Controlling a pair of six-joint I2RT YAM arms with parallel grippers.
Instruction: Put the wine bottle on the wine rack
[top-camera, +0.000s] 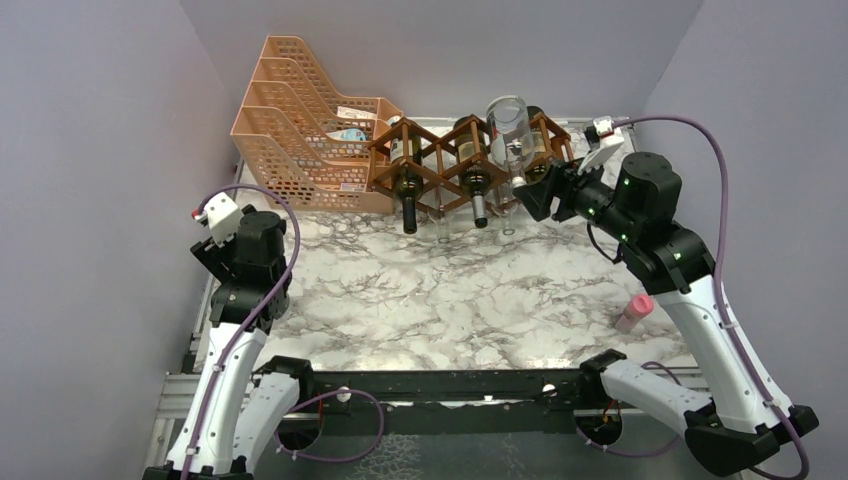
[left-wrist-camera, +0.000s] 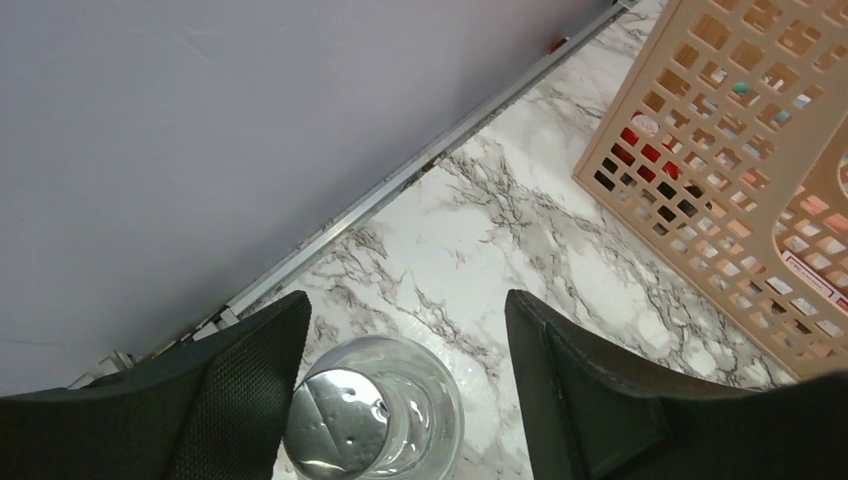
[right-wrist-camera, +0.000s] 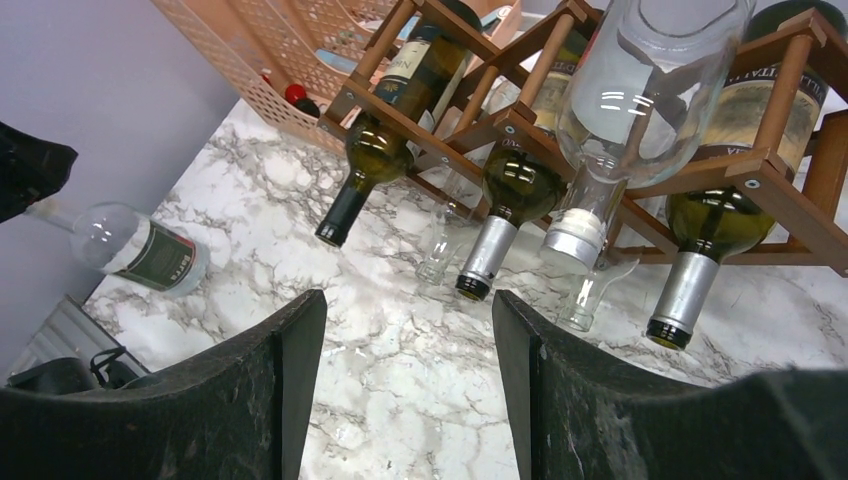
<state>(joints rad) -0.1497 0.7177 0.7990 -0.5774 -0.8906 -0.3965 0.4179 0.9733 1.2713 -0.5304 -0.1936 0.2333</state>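
Nearest to me, between the fingers of my left gripper, is the wine bottle, a clear one, low on the bench. The fingers stand apart around it. The bottle is against or just beside the finger on the left of the wrist view, and a strip of bench shows between the bottle and the other finger. So I judge that the grip is not made yet. The right wrist view shows this bottle standing upright, with a dark label, well to the left of my right gripper. That gripper is also apart, with only bare bench between its fingers.

Farther out, ahead and to the right of my left gripper, stands the peach plastic tray. Straight ahead of my right gripper is the wine rack. It carries three dark green bottles, their necks pointing down toward me, and on top a clear bottle, neck down too.

For the bottle on the bench I think the task is only at its beginning. I need to close on it, lift it, carry it across to the rack and lay it in a free place. I cannot tell which opening is free.
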